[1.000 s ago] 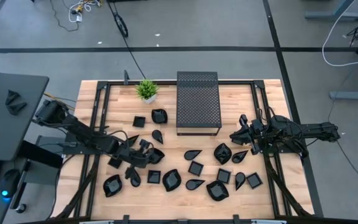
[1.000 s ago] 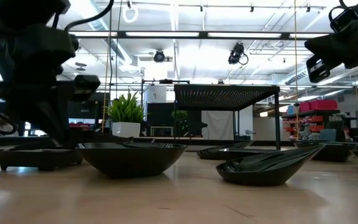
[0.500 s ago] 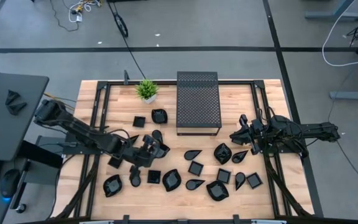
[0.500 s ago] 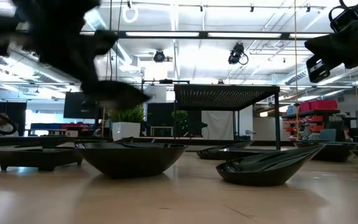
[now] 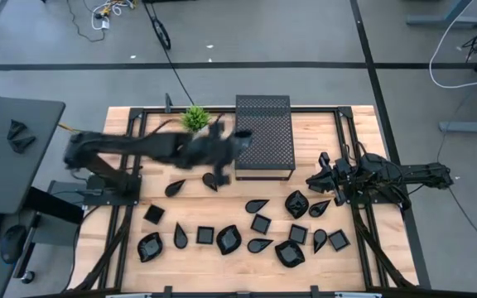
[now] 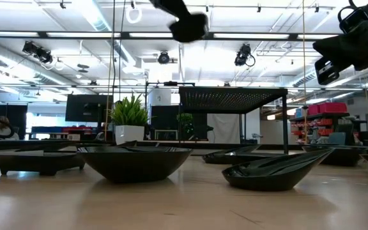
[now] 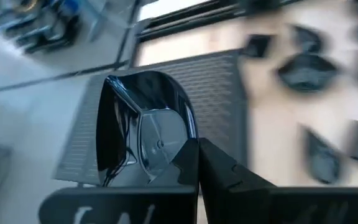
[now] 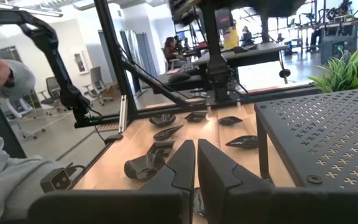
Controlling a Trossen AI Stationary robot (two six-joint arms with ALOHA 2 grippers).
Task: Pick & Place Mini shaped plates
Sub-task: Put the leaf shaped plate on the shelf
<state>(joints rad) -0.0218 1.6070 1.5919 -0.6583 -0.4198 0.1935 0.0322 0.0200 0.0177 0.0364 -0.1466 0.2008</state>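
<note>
The desk (image 5: pixel 321 141) is light wood with a plain grain and a dark metal frame around it. In the middle stands a big black box (image 5: pixel 264 136) with a flat top full of tiny holes. A small green plant (image 5: pixel 195 119) in a white pot sits beside it.

The mini shaped plates (image 5: pixel 259 223) are small, black and very shiny, with raised rims. Some are square, some look like drops, some like round leaves. Most lie spread over the front part of the desk, near each other.

The left gripper (image 7: pixel 197 155) is up in the air by the box's left edge. Its jaws are pinched tight on the rim of one plate (image 7: pixel 143 134).

The right gripper (image 5: pixel 315 180) waits well up over the desk's right side, its jaws closed on nothing.
</note>
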